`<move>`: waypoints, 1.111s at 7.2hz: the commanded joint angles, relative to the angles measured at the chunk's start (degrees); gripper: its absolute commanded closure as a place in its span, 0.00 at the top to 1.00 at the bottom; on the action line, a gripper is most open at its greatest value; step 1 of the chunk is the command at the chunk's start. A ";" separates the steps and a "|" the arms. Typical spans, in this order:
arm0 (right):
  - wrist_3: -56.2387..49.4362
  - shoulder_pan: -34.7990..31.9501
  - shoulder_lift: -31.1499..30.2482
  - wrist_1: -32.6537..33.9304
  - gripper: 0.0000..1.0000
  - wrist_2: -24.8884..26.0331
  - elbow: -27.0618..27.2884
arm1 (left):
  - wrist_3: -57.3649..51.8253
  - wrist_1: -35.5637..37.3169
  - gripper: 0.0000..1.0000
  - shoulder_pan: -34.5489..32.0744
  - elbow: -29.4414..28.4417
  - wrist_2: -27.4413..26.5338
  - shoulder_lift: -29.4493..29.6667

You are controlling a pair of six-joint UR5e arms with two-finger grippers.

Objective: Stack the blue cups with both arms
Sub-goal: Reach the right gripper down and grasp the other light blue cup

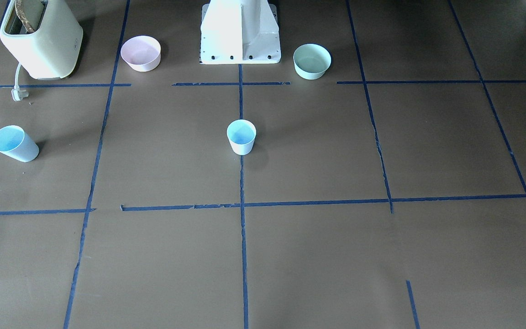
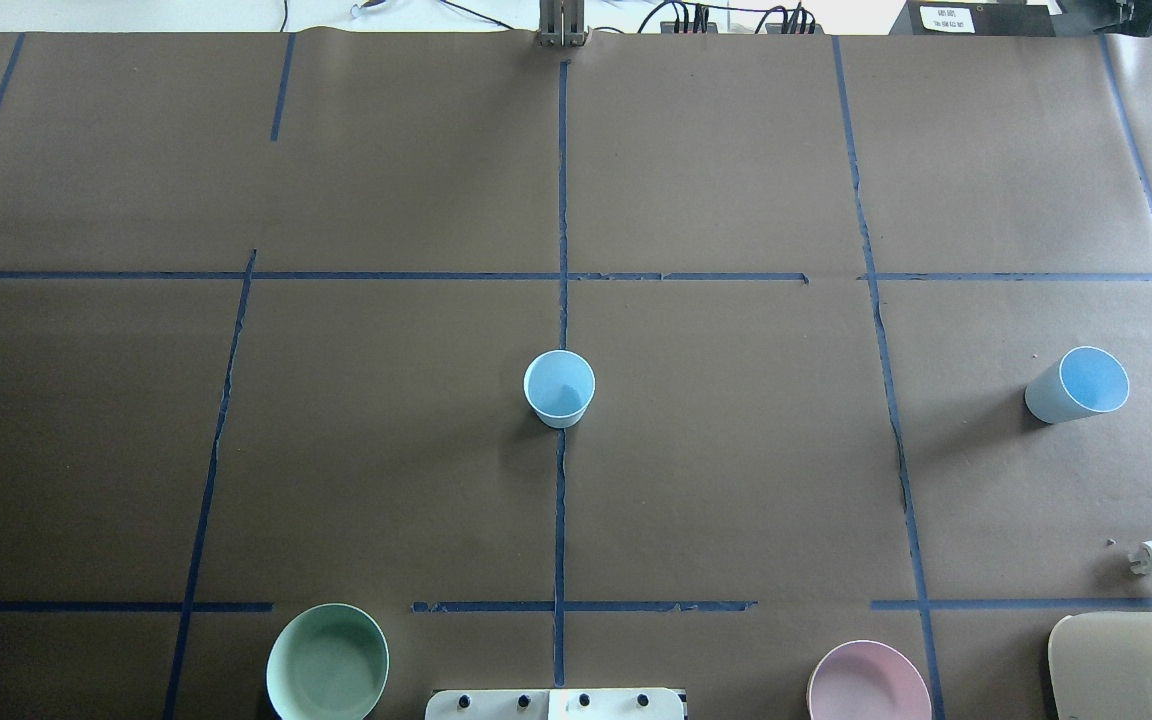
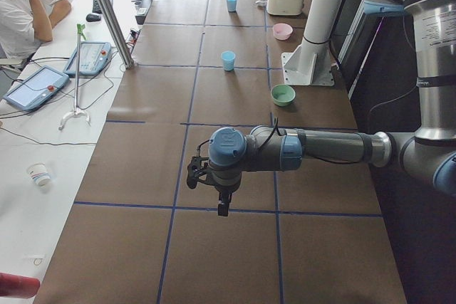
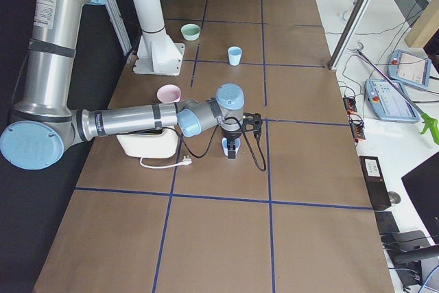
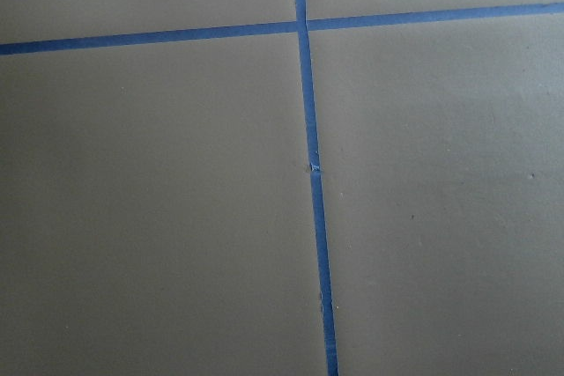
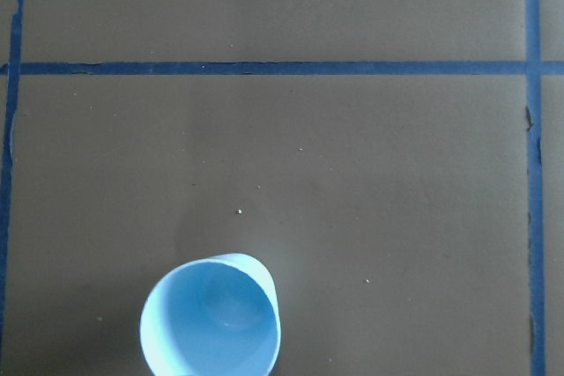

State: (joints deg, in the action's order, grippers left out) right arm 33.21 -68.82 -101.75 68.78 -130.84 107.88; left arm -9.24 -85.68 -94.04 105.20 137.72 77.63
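I am seeing 1 blue cup (image 1: 241,136) standing straight out from the pedestal base (image 1: 240,36), probably the stack's receiver. The other cup (image 1: 14,143) is sitting far toward the base's right, with the right gripper (image 4: 232,150) hanging near it, I judge for pickup. The left gripper (image 3: 223,210) is waiting well away. I cannot tell how far open either gripper is.

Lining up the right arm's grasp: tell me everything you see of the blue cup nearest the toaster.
The right-side blue cup is a small pale-blue tumbler, plastic-looking, tapered, handleless, with a brighter blue inside. It stands upright, mouth up, empty, on the brown table paper, apart from the toaster. Only the paper touches it.
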 commanded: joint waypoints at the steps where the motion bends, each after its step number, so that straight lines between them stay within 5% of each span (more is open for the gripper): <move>1: 5.81 3.87 -0.12 -11.78 1.00 2.78 -5.81 | 0.01 -0.10 1.00 0.00 0.00 0.00 -0.02; 8: 6.08 8.17 1.02 -13.50 0.99 3.05 -10.15 | -0.08 -0.10 1.00 0.00 0.00 0.00 -0.02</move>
State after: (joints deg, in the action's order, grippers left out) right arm 39.29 -61.45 -101.10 55.32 -127.89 98.49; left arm -9.31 -85.78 -94.04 105.20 137.73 77.61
